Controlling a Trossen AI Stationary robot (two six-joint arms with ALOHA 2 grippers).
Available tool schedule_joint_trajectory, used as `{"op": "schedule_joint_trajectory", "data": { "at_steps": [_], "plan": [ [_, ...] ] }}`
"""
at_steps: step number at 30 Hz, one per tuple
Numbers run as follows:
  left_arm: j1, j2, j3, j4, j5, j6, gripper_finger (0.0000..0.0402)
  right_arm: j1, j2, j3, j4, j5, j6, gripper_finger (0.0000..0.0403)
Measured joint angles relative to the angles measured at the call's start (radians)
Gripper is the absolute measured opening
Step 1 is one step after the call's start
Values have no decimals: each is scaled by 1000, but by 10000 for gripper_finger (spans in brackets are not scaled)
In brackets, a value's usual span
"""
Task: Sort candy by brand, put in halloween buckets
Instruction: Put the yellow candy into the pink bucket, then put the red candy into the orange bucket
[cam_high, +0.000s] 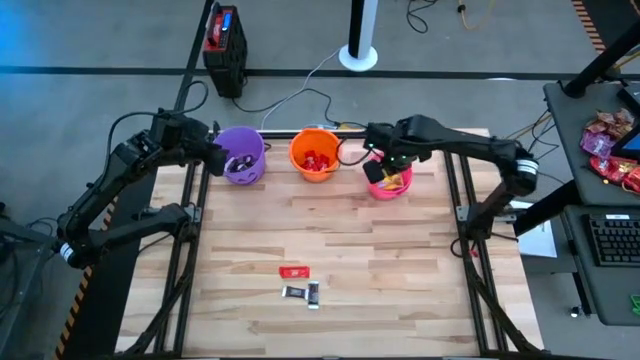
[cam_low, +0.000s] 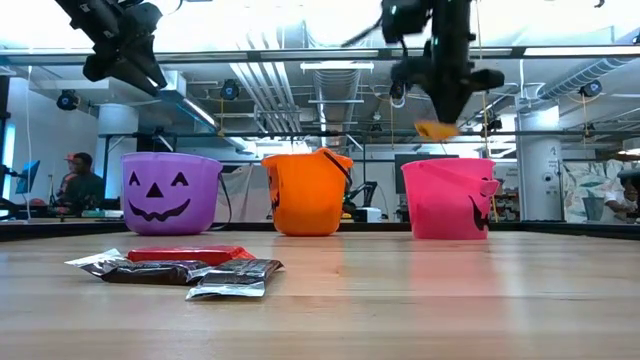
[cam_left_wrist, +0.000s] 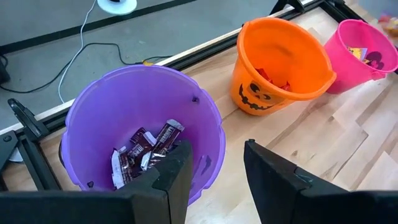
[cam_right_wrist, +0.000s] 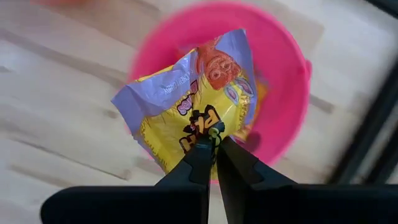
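Note:
Three buckets stand in a row at the table's far edge: purple (cam_high: 243, 155), orange (cam_high: 316, 155) and pink (cam_high: 390, 180). Dark bars lie inside the purple bucket (cam_left_wrist: 146, 149), red pieces in the orange one. My right gripper (cam_right_wrist: 214, 138) hangs above the pink bucket (cam_right_wrist: 217, 81), shut on a yellow crinkly packet (cam_right_wrist: 193, 102). My left gripper (cam_left_wrist: 214, 165) is open and empty above the purple bucket's near rim. A red bar (cam_high: 294, 271) and two dark bars (cam_high: 303, 292) lie flat near the table's near edge, also seen in the low view (cam_low: 185, 265). My right gripper pinches the yellow packet by an edge (cam_right_wrist: 208, 132) between its two fingertips, coming from above and pointing down. The packet is lifted clear and hangs below the fingers (cam_low: 436, 128), over the pink bucket's opening.
The wooden table's middle (cam_high: 330, 225) is bare between the buckets and the loose bars. Black frame rails run along both sides of the table (cam_high: 455, 200). A side desk at the right holds a heap of red and pink sweets (cam_high: 610, 145) and a keyboard.

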Motion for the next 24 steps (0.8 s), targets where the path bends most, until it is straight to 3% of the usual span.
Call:
{"op": "schedule_joint_trajectory", "data": {
  "at_steps": [7,17,21,24],
  "plan": [
    [0,0,0,0,0,0,129,-14,107,-1,-58,8,-8,27],
    [0,0,0,0,7,0,129,-27,119,-1,-55,38,-13,124],
    [-12,-2,0,0,142,21,129,-25,69,10,-45,37,-13,154],
    [-60,-3,0,-20,358,17,129,-15,24,21,-13,37,7,167]
  ]
}}
